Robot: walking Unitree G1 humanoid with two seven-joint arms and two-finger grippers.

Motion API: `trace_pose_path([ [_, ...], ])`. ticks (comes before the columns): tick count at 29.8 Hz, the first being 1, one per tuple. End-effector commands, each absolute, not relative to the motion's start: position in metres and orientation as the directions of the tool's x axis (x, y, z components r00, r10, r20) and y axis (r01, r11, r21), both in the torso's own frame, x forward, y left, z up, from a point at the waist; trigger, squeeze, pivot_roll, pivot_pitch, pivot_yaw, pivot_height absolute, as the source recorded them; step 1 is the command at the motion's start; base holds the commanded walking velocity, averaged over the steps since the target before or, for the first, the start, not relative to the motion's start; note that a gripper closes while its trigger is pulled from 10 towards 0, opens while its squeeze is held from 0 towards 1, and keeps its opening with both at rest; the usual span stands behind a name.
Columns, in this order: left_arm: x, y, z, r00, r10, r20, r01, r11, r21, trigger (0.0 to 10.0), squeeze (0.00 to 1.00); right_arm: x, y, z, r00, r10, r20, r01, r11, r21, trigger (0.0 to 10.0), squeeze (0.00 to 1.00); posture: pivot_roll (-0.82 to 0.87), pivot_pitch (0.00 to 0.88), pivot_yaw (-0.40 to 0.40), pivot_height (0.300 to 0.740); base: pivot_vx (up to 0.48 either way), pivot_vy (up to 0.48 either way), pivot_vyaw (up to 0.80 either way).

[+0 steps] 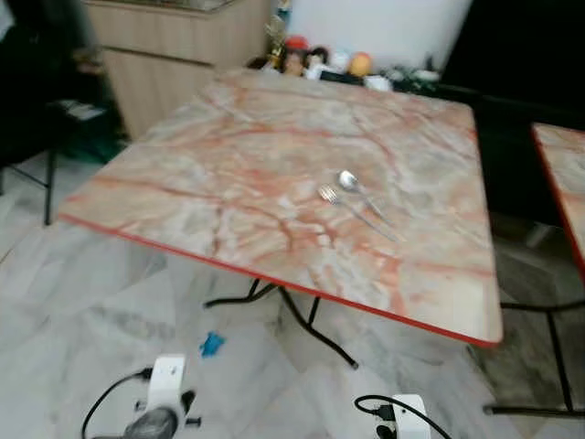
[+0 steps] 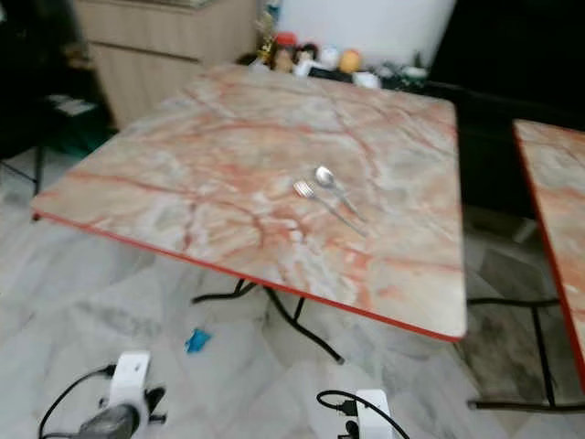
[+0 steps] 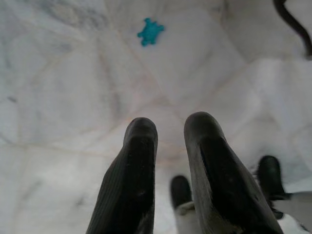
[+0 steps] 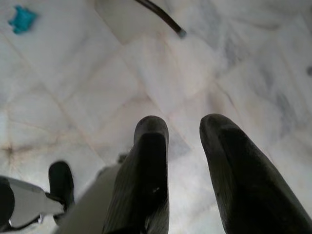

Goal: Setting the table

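I see 1 fork (image 1: 327, 194) and 1 spoon (image 1: 348, 180) on the table (image 1: 228, 165). Left claw (image 3: 168, 141) and right claw (image 4: 183, 141) hang apart, holding nothing. Plates are still missing.

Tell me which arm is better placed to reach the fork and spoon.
Probably the right: the fork and spoon lie right of the table's middle. Both grippers hang empty over the floor.

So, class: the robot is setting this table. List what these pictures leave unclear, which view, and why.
1. Items behind the table: head views, blurred and small, kinds unclear.
2. Second table: cut off by the picture's edge in the head views.
3. Blue scrap on the floor: left wrist view, too small to identify.
4. Fork and spoon: head views, blur hides whether they touch.
5. Cabinet: top cut off in the head views.
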State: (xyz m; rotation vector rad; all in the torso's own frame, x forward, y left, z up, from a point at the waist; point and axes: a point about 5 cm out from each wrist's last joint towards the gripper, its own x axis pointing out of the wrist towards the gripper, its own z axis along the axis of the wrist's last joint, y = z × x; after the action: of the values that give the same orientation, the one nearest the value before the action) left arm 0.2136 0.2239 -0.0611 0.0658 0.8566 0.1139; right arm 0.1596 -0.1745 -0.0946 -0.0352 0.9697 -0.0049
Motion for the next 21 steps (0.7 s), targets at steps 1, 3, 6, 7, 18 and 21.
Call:
trace_pose_path([
  [1,0.202,0.228,-0.067,0.606,0.149,-0.781,-0.079,0.989,0.127,10.0,0.0,0.16,-0.175,-0.094,0.565,-0.023,-0.825,0.0,1.0,-0.028,10.0,0.0,0.13,0.0,-0.01,0.74,0.0,0.0,-0.74],
  [3,0.19,0.233,-0.073,0.564,0.162,-0.81,-0.06,0.986,0.155,10.0,0.0,0.16,-0.175,-0.094,0.564,-0.021,-0.825,-0.003,1.0,-0.028,10.0,0.0,0.13,0.0,-0.01,0.74,0.0,0.0,-0.74],
  [6,0.163,0.232,-0.086,0.459,0.147,-0.876,0.067,0.978,0.199,10.0,0.0,0.16,-0.175,-0.095,0.563,-0.021,-0.826,-0.004,1.0,-0.028,10.0,0.0,0.13,0.0,-0.014,0.74,0.0,0.0,-0.74],
  [7,0.159,0.229,-0.088,0.444,0.135,-0.886,0.095,0.976,0.197,10.0,0.0,0.16,-0.175,-0.095,0.563,-0.022,-0.826,-0.004,1.0,-0.029,10.0,0.0,0.13,0.0,-0.015,0.74,0.0,0.0,-0.74],
  [18,0.152,0.218,-0.094,0.436,0.096,-0.895,0.021,0.993,0.117,10.0,0.0,0.16,-0.176,-0.094,0.57,-0.02,-0.821,-0.01,0.999,-0.032,10.0,0.0,0.12,0.0,-0.022,0.74,0.0,0.0,-0.2],
  [21,0.151,0.219,-0.094,0.435,0.106,-0.894,0.005,0.993,0.12,10.0,0.0,0.161,-0.176,-0.094,0.571,-0.018,-0.821,-0.011,0.999,-0.03,10.0,0.0,0.12,0.0,-0.021,0.74,0.0,0.0,0.0],
])
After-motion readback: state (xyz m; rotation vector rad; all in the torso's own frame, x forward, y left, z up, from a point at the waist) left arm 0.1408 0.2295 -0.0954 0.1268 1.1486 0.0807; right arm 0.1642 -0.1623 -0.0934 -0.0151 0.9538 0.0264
